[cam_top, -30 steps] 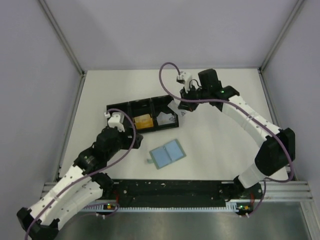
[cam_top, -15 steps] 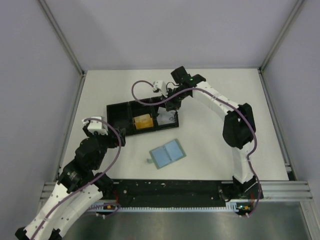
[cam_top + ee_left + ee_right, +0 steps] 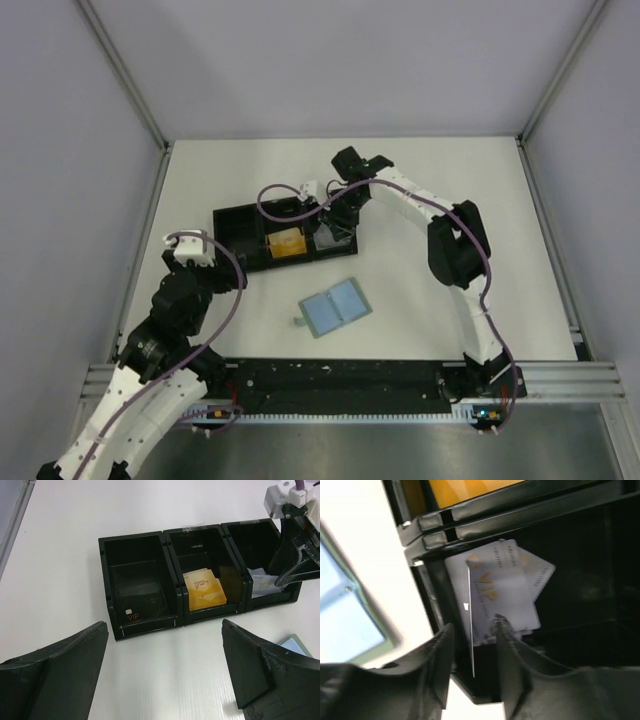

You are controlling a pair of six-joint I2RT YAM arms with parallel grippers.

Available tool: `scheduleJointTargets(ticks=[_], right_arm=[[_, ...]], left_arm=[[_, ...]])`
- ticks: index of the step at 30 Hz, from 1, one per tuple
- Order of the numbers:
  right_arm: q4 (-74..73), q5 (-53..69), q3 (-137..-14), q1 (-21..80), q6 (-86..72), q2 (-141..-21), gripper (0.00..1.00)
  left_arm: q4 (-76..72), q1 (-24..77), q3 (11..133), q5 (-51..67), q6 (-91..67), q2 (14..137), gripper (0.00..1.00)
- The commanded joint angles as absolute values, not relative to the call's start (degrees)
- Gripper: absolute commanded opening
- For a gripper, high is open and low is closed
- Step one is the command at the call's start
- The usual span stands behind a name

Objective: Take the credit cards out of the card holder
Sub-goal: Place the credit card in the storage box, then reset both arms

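Silvery card (image 3: 470, 595) edge-on between fingers of right hand (image 3: 473, 626), grip unclear

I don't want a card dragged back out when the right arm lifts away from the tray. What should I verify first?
1. Right gripper over the right compartment of the black tray, above the silver cards: ok.
2. Card released by the fingers: it stands edge-on in their gap with space on both sides, but whether it touches them: cannot tell.
3. Left gripper open, empty, short of the tray: ok.
4. Orange cards lying in the middle compartment: ok.
5. Card holder open on the table, no card showing: ok.
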State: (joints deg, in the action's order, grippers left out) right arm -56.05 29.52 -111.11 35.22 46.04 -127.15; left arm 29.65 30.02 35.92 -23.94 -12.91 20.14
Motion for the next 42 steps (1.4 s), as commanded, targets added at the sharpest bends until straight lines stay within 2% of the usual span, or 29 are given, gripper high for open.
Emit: scheduleJointTargets(ticks=[1, 5, 7, 8, 11, 14, 17, 22, 25, 28, 31, 36, 42], right_arm=[[-52.2, 23.1, -117.1, 35.9, 44.5, -126.5, 0.47], [-44.9, 14.4, -118.2, 35.2, 35.3, -121.7, 0.56], [-40.6, 11.4, -115.7, 34.3, 30.0, -117.2, 0.64], [-37.8, 9.5, -113.9, 33.8, 27.0, -114.6, 0.71], [-28.7, 3.0, -102.5, 31.6, 18.3, -104.4, 0.90], [-19.5, -4.3, -87.4, 27.2, 9.0, -91.9, 0.98], [-14.0, -10.6, -72.9, 21.9, -1.5, -77.9, 0.98], [-13.3, -19.6, -54.8, 16.6, -11.7, -51.7, 0.98], [-14.6, -25.6, -47.7, 16.5, -15.3, -35.3, 0.99], [-15.8, -31.3, -43.5, 16.6, -16.3, -23.8, 0.98], [-20.4, -34.8, -43.9, 16.7, -16.8, -18.6, 0.98], [-25.4, -30.5, -46.8, 16.6, -14.7, -18.5, 0.99], [-25.9, -30.8, -47.4, 16.6, -14.7, -18.4, 0.98]], left_arm=[[26.9, 28.5, 35.7, -22.7, -12.5, 20.7, 0.99], [27.2, 27.2, 35.7, -24.4, -13.5, 19.3, 0.99], [27.4, 26.9, 35.7, -26.1, -13.9, 18.3, 0.99], [27.7, 26.6, 35.8, -27.1, -14.4, 17.5, 0.99], [28.1, 26.5, 35.7, -30.5, -15.8, 14.9, 0.99], [28.5, 26.2, 35.5, -34.2, -16.8, 11.7, 0.99], [28.6, 26.1, 35.3, -36.6, -17.4, 7.8, 0.99], [27.3, 26.1, 34.0, -40.3, -17.8, 1.3, 0.99], [27.0, 26.0, 34.5, -41.0, -18.0, -2.5, 0.99], [27.5, 26.1, 36.2, -42.1, -18.4, -4.9, 0.99], [28.7, 26.1, 38.2, -43.6, -17.1, -6.9, 0.99], [30.6, 26.1, 40.2, -45.5, -16.3, -9.2, 0.99], [33.0, 26.1, 41.5, -45.7, -17.0, -9.1, 0.99]])
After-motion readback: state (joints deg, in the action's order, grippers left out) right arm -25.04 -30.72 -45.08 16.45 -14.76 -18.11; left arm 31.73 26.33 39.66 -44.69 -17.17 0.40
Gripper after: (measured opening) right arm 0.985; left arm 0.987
